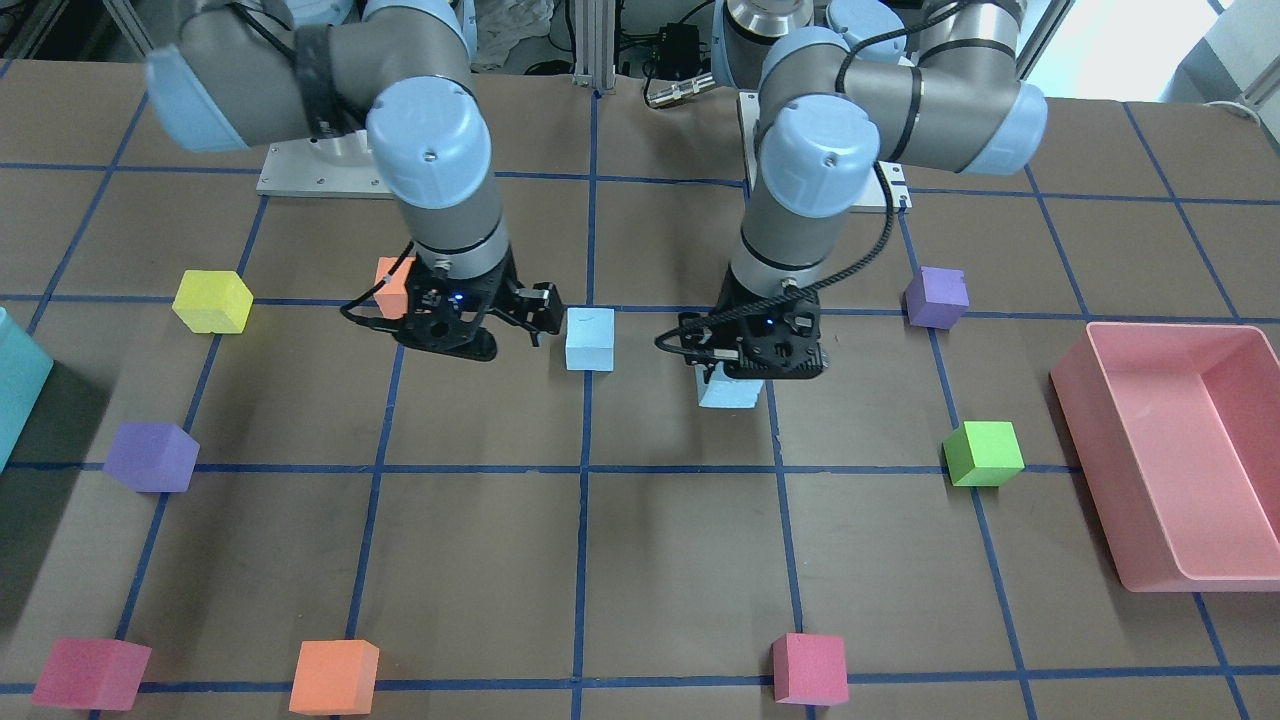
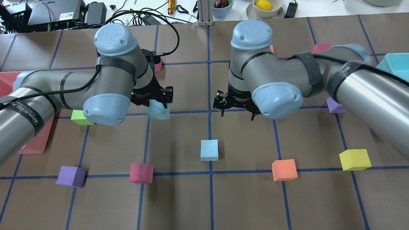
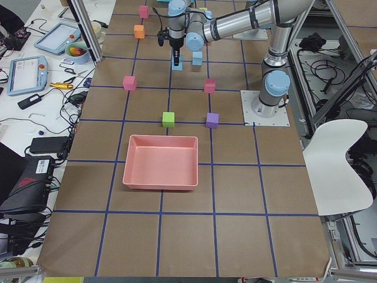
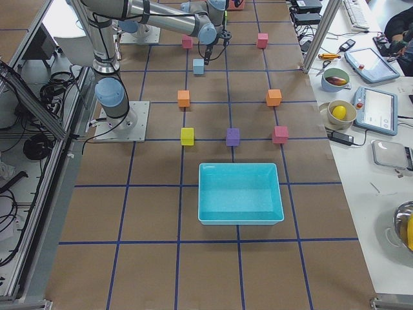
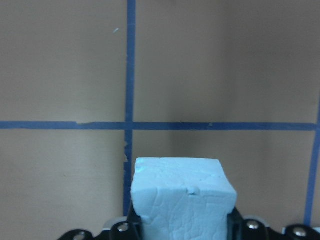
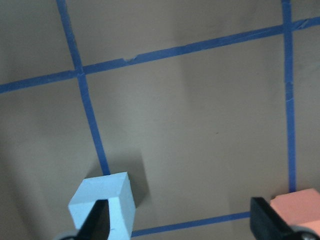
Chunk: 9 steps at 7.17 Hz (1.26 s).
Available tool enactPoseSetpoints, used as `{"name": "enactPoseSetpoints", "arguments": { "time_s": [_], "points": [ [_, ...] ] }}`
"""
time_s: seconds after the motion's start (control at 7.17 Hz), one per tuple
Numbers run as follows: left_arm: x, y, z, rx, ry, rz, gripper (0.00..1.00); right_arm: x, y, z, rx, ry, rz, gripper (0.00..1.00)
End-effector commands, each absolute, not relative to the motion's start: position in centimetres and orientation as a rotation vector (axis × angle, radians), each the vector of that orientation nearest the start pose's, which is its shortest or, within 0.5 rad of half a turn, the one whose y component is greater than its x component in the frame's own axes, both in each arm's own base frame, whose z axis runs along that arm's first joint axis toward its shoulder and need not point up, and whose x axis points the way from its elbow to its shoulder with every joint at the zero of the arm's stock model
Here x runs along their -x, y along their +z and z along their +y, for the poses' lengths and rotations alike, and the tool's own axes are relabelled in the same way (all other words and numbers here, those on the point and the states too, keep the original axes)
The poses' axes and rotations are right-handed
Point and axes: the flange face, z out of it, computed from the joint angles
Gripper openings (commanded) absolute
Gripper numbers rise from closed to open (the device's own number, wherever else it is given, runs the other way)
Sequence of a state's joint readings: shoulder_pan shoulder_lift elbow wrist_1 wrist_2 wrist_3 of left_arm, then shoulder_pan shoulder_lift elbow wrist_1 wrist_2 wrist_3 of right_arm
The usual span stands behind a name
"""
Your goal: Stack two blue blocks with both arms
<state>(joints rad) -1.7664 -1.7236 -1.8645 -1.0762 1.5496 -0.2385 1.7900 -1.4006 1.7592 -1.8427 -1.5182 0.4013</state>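
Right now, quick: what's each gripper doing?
Left gripper: closed on a blue block, held in the air.
Right gripper: open, holding nothing.

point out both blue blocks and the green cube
held blue block [image 5: 182, 205]: left wrist view, centre of its scuffed face
free blue block [image 2: 209, 149]: overhead view, top face
green cube [image 1: 982, 440]: front-facing view, top face

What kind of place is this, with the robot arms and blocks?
Most likely a robotics research lab: two grey metal robot arms bolted to a brown table gridded with blue tape, coloured foam cubes, and a side bench with control tablets.
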Motion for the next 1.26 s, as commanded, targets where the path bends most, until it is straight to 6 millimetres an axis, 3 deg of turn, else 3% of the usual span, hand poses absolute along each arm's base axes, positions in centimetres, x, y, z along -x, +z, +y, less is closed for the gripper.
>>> {"name": "enactPoseSetpoints", "arguments": {
  "time_s": [0.0, 0.14, 0.28, 0.56, 0.98, 1.12],
  "points": [
    [30.3, 32.1, -44.4, 0.140, -0.059, 3.176, 0.25, -17.0, 38.6, -50.8, -0.295, 0.067, 3.078, 1.00],
    [33.7, 31.3, -42.5, 0.071, -0.049, 3.175, 0.25, -14.8, 41.3, -49.9, -0.337, 0.030, 3.081, 1.00],
    [35.7, 30.2, -40.9, 0.089, -0.016, 3.167, 0.25, -14.2, 42.5, -48.6, -0.260, 0.058, 3.110, 1.00],
    [36.0, 28.3, -39.3, 0.128, 0.045, 3.149, 0.24, -13.7, 44.3, -46.5, -0.237, 0.091, 3.154, 1.00],
    [36.0, 27.6, -39.1, 0.133, 0.025, 3.160, 0.24, -13.0, 44.9, -46.5, -0.263, 0.063, 3.192, 1.00],
    [36.2, 27.6, -39.4, 0.134, -0.004, 3.174, 0.24, -13.1, 45.9, -46.7, -0.261, 0.036, 3.190, 1.00]
  ]
}}
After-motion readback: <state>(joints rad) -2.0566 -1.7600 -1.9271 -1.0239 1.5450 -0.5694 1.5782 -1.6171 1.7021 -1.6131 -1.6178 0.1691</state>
